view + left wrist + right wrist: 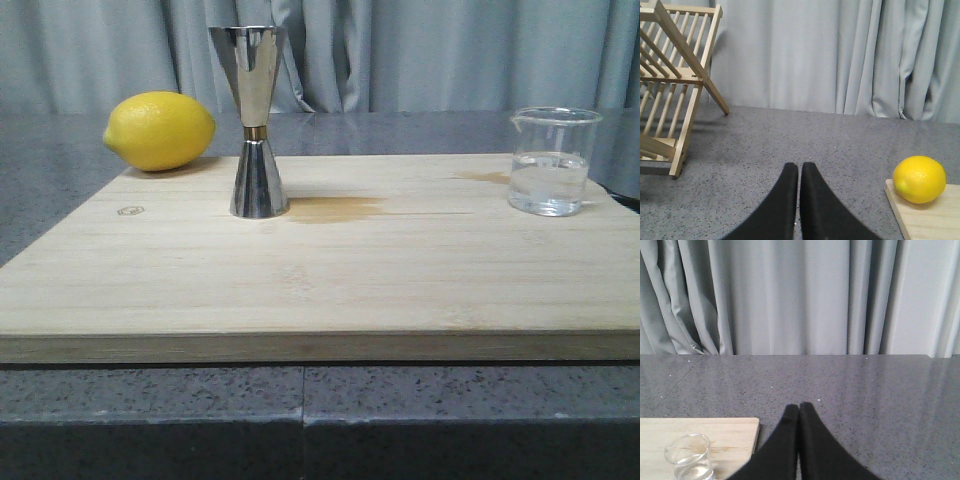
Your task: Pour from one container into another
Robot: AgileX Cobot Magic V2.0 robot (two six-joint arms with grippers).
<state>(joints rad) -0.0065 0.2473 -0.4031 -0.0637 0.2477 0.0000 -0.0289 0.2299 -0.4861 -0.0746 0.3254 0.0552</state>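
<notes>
A small clear glass beaker with a pour spout stands at the back right of the wooden board, about half full of clear liquid; it also shows in the right wrist view as the beaker. The tall steel jigger with a gold waist band stands upright at the board's back left. My left gripper is shut and empty over the grey counter, left of the board. The right gripper is shut and empty, off the board's right edge. Neither gripper appears in the front view.
A yellow lemon lies on the board's back left corner, left of the jigger. A wet stain marks the board beside the jigger. A wooden dish rack stands on the counter to the left. Grey curtains hang behind.
</notes>
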